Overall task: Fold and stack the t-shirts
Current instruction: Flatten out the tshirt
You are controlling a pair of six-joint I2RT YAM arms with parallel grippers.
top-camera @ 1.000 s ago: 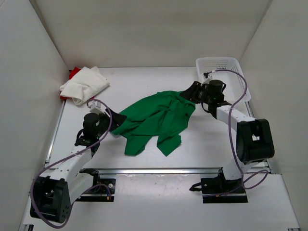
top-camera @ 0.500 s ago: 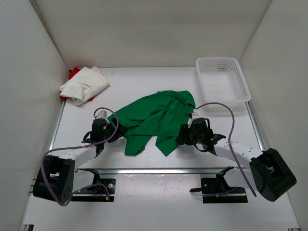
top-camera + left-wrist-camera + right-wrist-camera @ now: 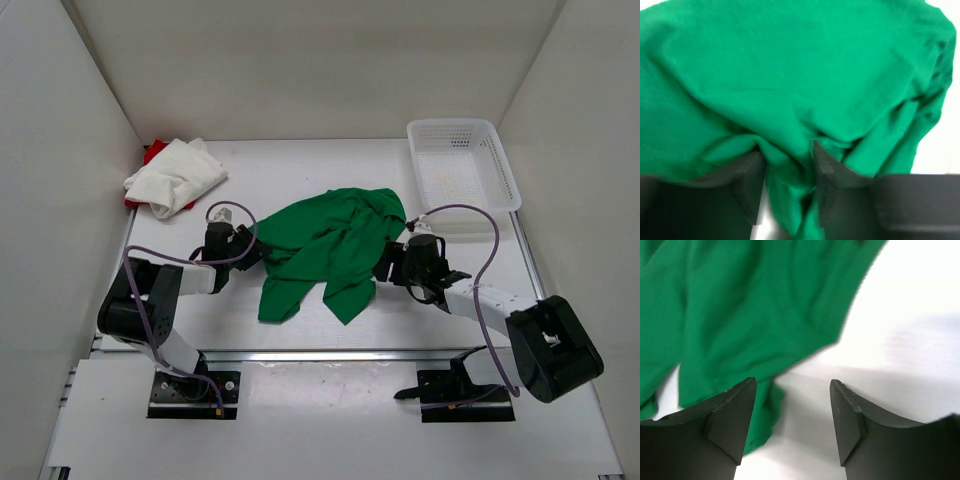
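Observation:
The green t-shirt point(image 3: 325, 245) lies crumpled in the middle of the table. My left gripper point(image 3: 254, 254) is at its left edge. In the left wrist view the gripper point(image 3: 788, 167) is closing on a thick bunch of green cloth point(image 3: 790, 75) that fills the gap between the fingers point(image 3: 747, 175). My right gripper point(image 3: 386, 264) is low at the shirt's right edge. In the right wrist view it point(image 3: 792, 410) is open and empty over bare table, with the green hem point(image 3: 740, 325) just ahead. The off-white t-shirt point(image 3: 180, 175) lies on the red t-shirt point(image 3: 152, 152) at the back left.
A white mesh basket point(image 3: 462, 165) stands at the back right. White walls close in the table on the left, back and right. A metal rail point(image 3: 330, 353) runs along the near edge.
My right arm left the shirt's upper right corner, swung down and now sits low at the shirt's right edge. My left arm folded back while its gripper stayed at the shirt's left edge.

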